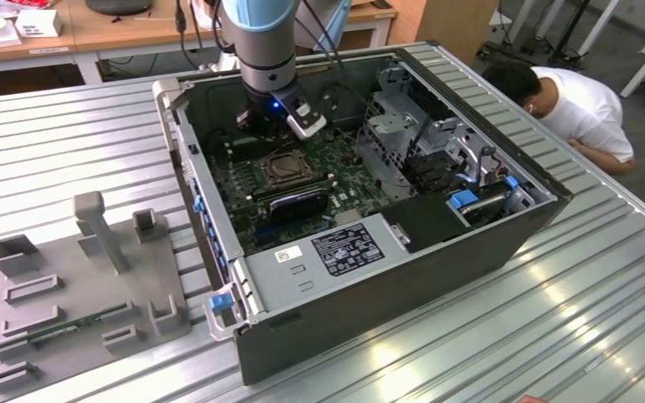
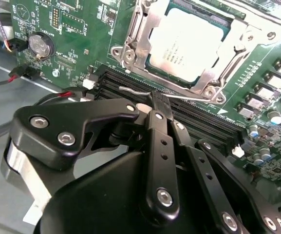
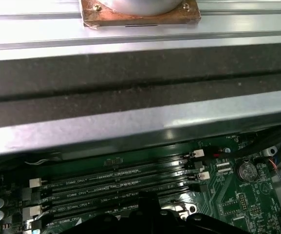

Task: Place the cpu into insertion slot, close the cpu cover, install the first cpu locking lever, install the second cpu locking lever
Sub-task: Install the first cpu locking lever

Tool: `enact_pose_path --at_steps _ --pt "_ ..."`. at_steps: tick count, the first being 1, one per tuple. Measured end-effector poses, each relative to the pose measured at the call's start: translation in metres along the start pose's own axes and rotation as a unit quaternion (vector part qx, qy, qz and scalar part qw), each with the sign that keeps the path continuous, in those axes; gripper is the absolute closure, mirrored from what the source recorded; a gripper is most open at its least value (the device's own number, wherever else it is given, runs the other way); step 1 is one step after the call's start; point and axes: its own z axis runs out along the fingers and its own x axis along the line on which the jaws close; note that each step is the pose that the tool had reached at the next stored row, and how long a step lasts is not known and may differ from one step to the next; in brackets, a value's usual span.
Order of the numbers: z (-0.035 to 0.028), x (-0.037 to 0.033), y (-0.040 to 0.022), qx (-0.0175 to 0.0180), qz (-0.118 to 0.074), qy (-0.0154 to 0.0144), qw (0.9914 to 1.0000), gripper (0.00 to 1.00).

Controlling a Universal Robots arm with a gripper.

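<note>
One slatted metal table [image 1: 65, 126] carries everything; wooden desks [image 1: 98, 38] stand behind it.

– What lies on it, starting at the exterior view's left?

Grey fixture tray [image 1: 87, 277] with upright holders, a green strip-like board [image 1: 65, 329] in one groove. Next, the open computer case [image 1: 412, 285] on its side, blue clips [image 1: 222, 302] at its near edge. At the exterior view's right, beyond the table, a person [image 1: 574, 96] in a white shirt bends low.

– The task parts?

The cpu [image 2: 189, 44] sits in the insertion slot [image 2: 123, 52] on the green motherboard [image 2: 82, 29]. The cpu cover [image 2: 141, 27] lies flat, framing it. A thin wire locking lever [image 2: 133, 89] runs along the socket's edge, above the black memory slots [image 3: 106, 183].

– Gripper?

The gripper [image 2: 159, 100], on the arm [image 1: 264, 50] reaching into the case, has its jaws pressed together, tip right at that lever. Whether it pinches the wire, cannot tell.

– Obstructions?

In the exterior view the arm and a white block [image 1: 306, 122] at its wrist hide the board's far part. In the second wrist view the gripper's black linkages cover the near memory slots.

– Writing?

A dark label [image 1: 345, 248] on the grey metal box [image 1: 300, 281] inside the case; print too small to read. Faint print on the cpu top, unreadable.
</note>
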Motion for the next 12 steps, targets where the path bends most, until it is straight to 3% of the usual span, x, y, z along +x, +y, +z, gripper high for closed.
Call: enact_pose_path --at_steps 2,5,12 --pt "0.0013 0.0000 -0.0004 -0.0023 0.001 0.0004 1.00000 0.89" --pt "0.0028 -0.0001 -0.0006 -0.0089 0.003 0.0010 0.99996 0.89" --pt "0.0039 -0.0009 -0.0009 -0.0076 0.019 -0.0033 0.99979 0.89"
